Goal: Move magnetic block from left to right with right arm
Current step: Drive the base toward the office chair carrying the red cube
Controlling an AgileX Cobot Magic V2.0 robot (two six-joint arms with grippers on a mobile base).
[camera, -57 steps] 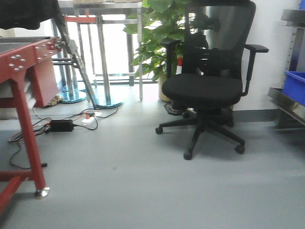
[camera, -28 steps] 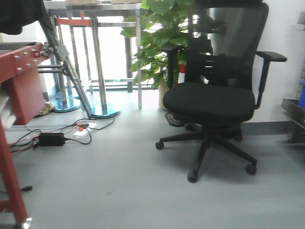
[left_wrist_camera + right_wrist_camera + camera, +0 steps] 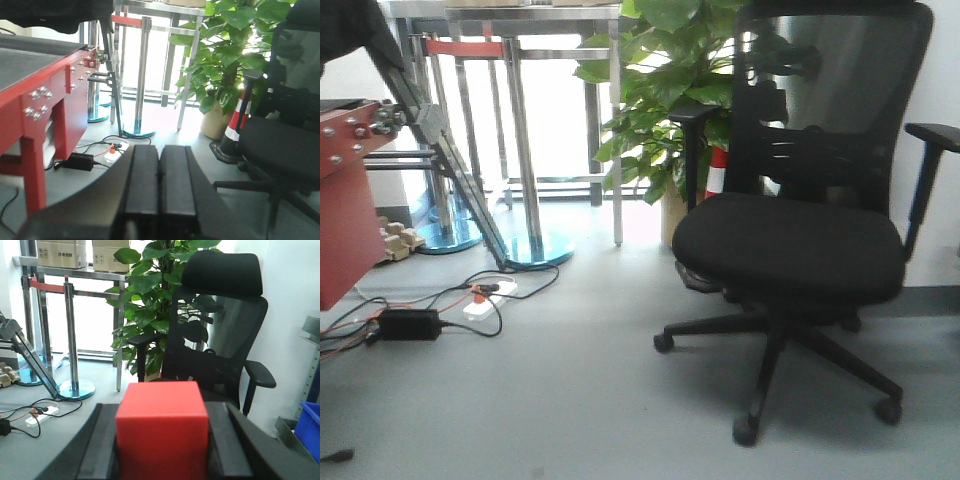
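A plain red cube, the magnetic block (image 3: pixel 162 427), fills the lower middle of the right wrist view. My right gripper (image 3: pixel 162 412) is shut on it, one black finger pressed against each side. It is held in the air, facing a black office chair (image 3: pixel 220 335). In the left wrist view my left gripper (image 3: pixel 159 160) is shut, its two black pads pressed together with nothing between them. Neither gripper shows in the front view.
A black office chair (image 3: pixel 800 240) stands close ahead on the right, a potted plant (image 3: pixel 660 100) behind it. A red metal table (image 3: pixel 35 85) is at the left. Steel stanchions (image 3: pixel 525 150), cables and a power adapter (image 3: pixel 410 322) lie on the grey floor. Cardboard boxes (image 3: pixel 57 252) sit on a shelf.
The front view has advanced and swung: the chair is larger and further right, the red table has slid nearly out at the left.
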